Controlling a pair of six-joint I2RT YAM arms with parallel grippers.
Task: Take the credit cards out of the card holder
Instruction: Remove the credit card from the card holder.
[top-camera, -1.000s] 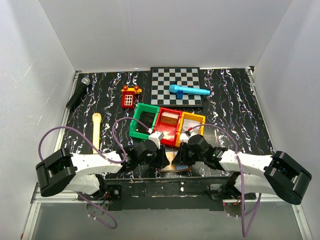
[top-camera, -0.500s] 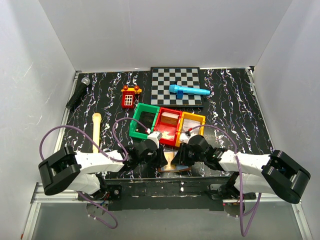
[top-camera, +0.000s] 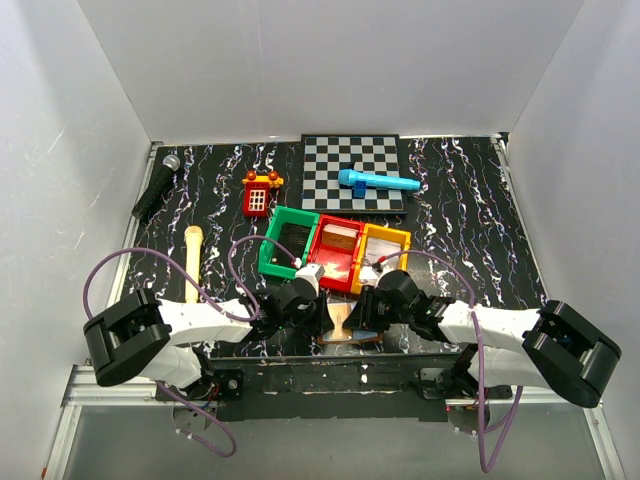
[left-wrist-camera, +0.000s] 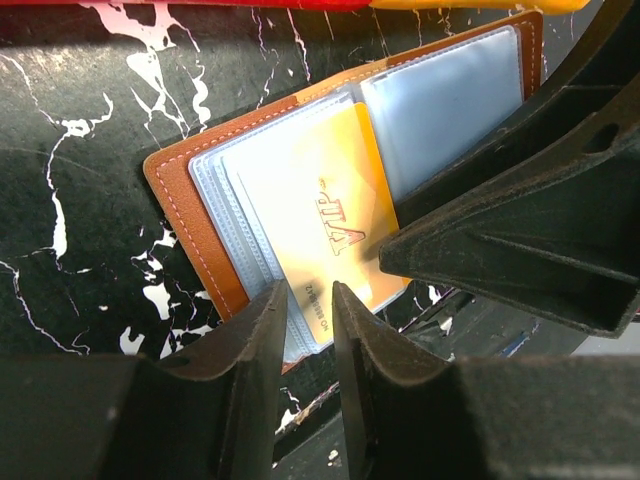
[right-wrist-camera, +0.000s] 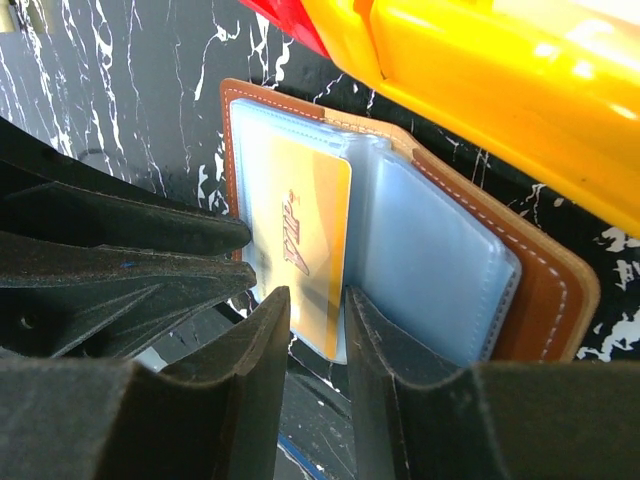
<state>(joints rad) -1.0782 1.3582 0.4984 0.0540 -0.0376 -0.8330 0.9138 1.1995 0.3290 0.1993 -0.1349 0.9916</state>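
The card holder (top-camera: 344, 326) lies open on the table near the front edge: brown cover (left-wrist-camera: 175, 200), pale blue pockets (right-wrist-camera: 430, 270). One of the credit cards, gold with "VIP" lettering (left-wrist-camera: 320, 215) (right-wrist-camera: 300, 225), sits in the left half and juts toward the near side. My left gripper (left-wrist-camera: 308, 295) (top-camera: 318, 318) has its jaws a narrow gap apart at that card's near edge, with nothing pinched between them. My right gripper (right-wrist-camera: 316, 298) (top-camera: 362, 318) meets it from the other side. Its jaws are slightly apart astride the card's near corner.
Green (top-camera: 288, 242), red (top-camera: 338, 250) and orange (top-camera: 386, 247) bins stand just behind the holder. Farther back are a checkerboard (top-camera: 350, 165) with a blue toy microphone (top-camera: 378, 182), and a red toy phone (top-camera: 259, 196). At the left lie a black microphone (top-camera: 157, 185) and a wooden stick (top-camera: 192, 260).
The left arm has shifted a little to the right, toward the holder. The right arm and the holder have barely moved.
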